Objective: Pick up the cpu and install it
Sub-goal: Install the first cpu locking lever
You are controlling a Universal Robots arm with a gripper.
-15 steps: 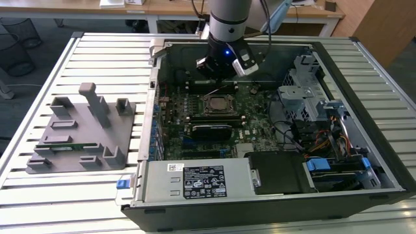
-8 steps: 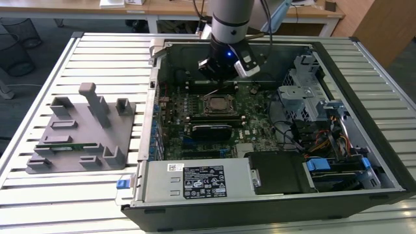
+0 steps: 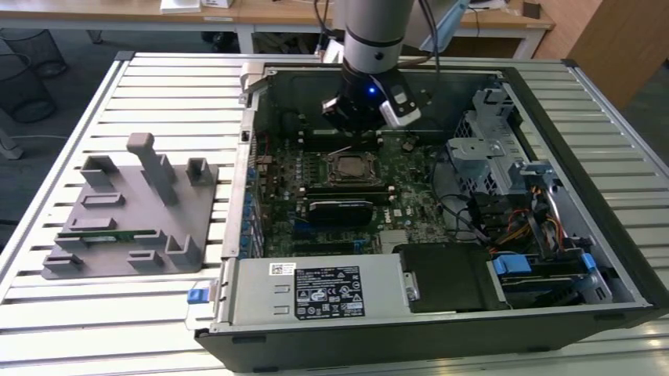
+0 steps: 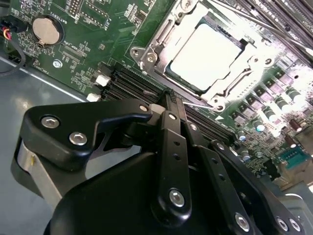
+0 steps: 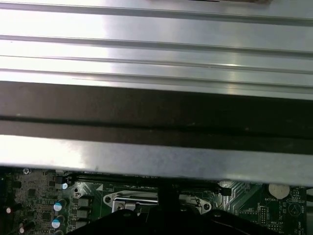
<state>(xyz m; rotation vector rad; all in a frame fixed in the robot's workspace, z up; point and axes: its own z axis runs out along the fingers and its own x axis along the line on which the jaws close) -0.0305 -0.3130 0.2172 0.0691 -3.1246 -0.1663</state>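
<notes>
Slatted metal bench [image 3: 157, 86] carries an open case [image 3: 439, 329], with the board [image 4: 88, 44] inside. On it, the cpu [image 4: 205, 54] lies flat in its socket [image 4: 156, 49], so seating and corner alignment probably matter most now. Above it, the gripper [image 4: 168, 98] looks closed, holding nothing. Glare whitens the chip top, hiding any marks.

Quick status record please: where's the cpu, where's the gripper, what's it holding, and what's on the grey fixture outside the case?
cpu: seated in the socket on the motherboard, shiny top up
socket frame: open around the cpu, lever raised
gripper: inside the case, beside the socket
fingers: together, nothing between them
fixture: grey, on the table at the exterior view's left; a green memory stick lies in it
</notes>
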